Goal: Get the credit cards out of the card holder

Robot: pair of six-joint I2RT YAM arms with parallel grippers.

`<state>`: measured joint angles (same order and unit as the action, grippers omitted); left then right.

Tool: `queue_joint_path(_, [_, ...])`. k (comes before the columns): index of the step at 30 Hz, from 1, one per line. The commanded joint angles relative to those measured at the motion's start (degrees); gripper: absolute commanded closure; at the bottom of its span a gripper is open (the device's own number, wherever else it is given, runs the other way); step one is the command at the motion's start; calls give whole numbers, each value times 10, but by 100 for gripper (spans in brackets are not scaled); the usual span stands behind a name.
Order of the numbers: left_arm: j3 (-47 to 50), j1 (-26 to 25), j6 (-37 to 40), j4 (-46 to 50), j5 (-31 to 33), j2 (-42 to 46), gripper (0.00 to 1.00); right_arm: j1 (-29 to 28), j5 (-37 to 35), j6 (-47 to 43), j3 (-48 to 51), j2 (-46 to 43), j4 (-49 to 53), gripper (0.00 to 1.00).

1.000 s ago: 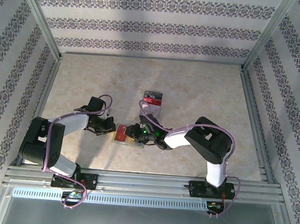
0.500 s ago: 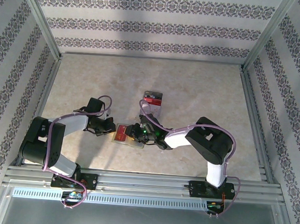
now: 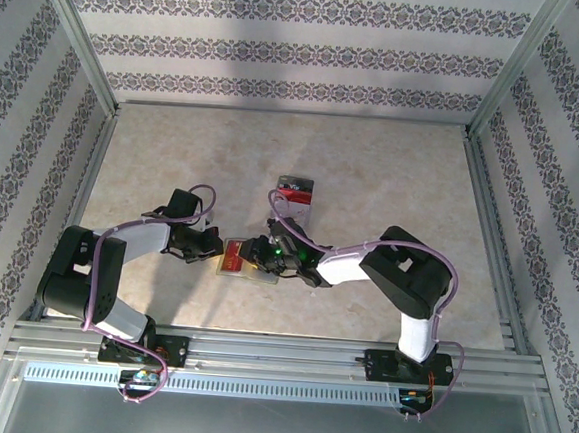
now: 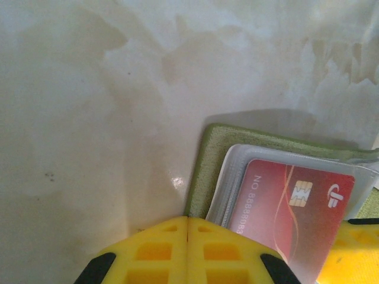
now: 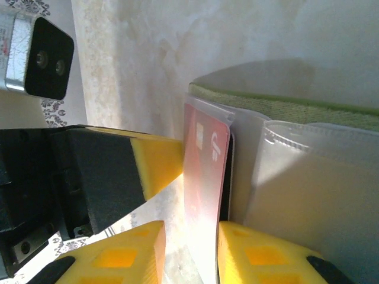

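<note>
The card holder (image 4: 207,171) lies open, a red credit card (image 4: 290,213) in its clear pocket, right fingers (image 5: 260,260) open around the card, left fingers (image 4: 172,248) closed.

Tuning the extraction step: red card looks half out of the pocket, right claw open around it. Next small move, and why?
Probably close the right claw on the card, then draw it back toward its own base, sliding the red card free. The card sits between that claw's yellow fingers yet partly inside the clear pocket of the green card holder, while the left claw bears on the holder's edge.
</note>
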<state>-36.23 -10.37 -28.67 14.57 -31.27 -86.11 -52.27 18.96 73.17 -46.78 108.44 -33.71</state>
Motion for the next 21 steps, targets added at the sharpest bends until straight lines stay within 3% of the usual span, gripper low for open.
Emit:
queue_joint_path(1, [23,0,8,2,11,-15,100,-6,12,-2,-26,16,-8,70])
queue_joint_path(11, [24,0,7,0,10,-15,100,-6,-7,6,-25,17,35,63])
queue_joint_path(21, [26,0,6,1,11,-12,100,-4,22,43,-24,33,-30,63])
